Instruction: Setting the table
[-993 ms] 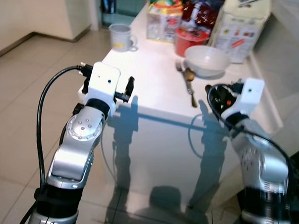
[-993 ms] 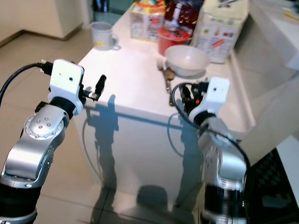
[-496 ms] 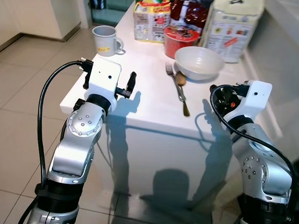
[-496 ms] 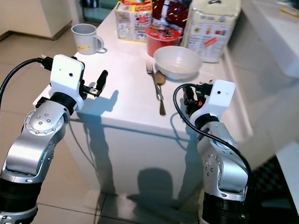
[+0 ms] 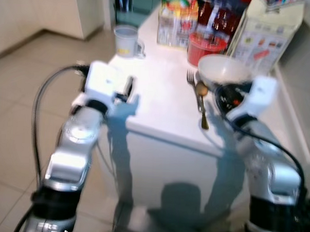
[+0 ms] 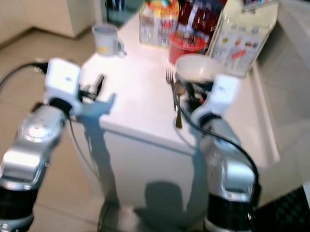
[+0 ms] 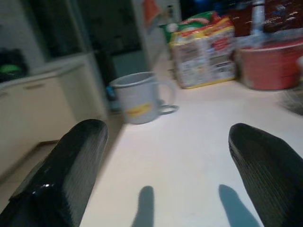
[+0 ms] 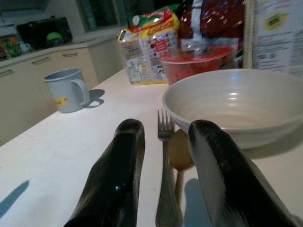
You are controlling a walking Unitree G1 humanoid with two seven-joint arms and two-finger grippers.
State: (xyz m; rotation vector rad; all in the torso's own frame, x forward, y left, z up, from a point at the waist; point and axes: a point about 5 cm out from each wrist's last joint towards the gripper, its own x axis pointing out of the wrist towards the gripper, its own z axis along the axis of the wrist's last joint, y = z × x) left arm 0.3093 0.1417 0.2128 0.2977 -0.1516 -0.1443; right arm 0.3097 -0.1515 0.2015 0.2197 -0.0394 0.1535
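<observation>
A white table (image 5: 161,98) holds a pale bowl (image 5: 224,70), with a fork (image 5: 191,78) and a gold-coloured spoon (image 5: 202,100) lying side by side just left of it. A grey mug (image 5: 126,40) stands at the far left corner. My left gripper (image 5: 128,88) hovers open over the near left edge, its fingers wide apart and pointing toward the mug (image 7: 139,97). Near the bowl my right gripper (image 5: 224,97) hangs low over the table, open and empty. In its wrist view the fork (image 8: 165,189) and spoon (image 8: 180,151) lie between its fingers (image 8: 118,179).
A red tub (image 5: 205,46), a noodle pack (image 5: 174,22), a dark red bag and a tall white carton (image 5: 264,36) crowd the far end of the table. Tiled floor (image 5: 22,89) lies to the left. A pale counter or wall runs along the right.
The whole view has shifted and blurred, so the camera moved. Both grippers now reach further over the table; the right one has come up close to the bowl, fork and spoon.
</observation>
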